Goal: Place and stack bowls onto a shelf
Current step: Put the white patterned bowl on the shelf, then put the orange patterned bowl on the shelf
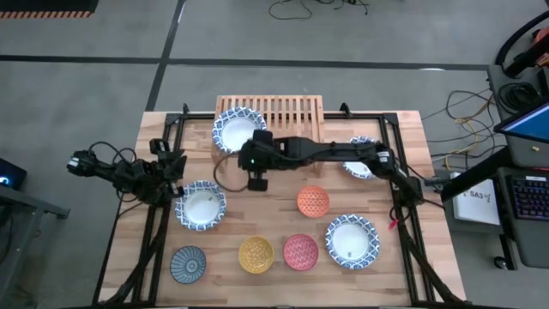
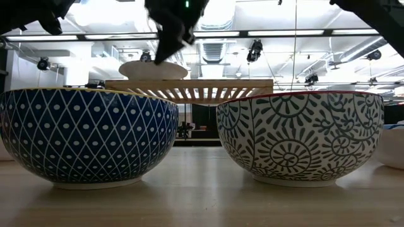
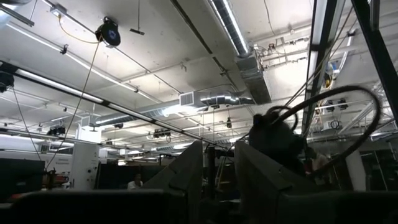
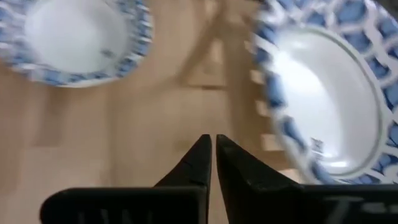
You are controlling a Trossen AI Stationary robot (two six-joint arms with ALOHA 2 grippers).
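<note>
You've got the shelf (image 1: 283, 116) at the table's (image 1: 403, 154) back edge, one wide bowl (image 1: 233, 127) on its left end. Another sits by the right edge (image 1: 358, 163), one near the left (image 1: 201, 206), one front right (image 1: 352, 241). Three small bowls (image 1: 256, 254) line the front edge, a fourth (image 1: 312, 202) behind them.

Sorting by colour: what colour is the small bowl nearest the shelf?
Orange bowl, patterned; clearest in the high view.

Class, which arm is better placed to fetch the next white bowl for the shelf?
Left, probably: the left pincer sits beside the white bowl, while the right pincer, shut and empty, is nearer the shelf.
</note>
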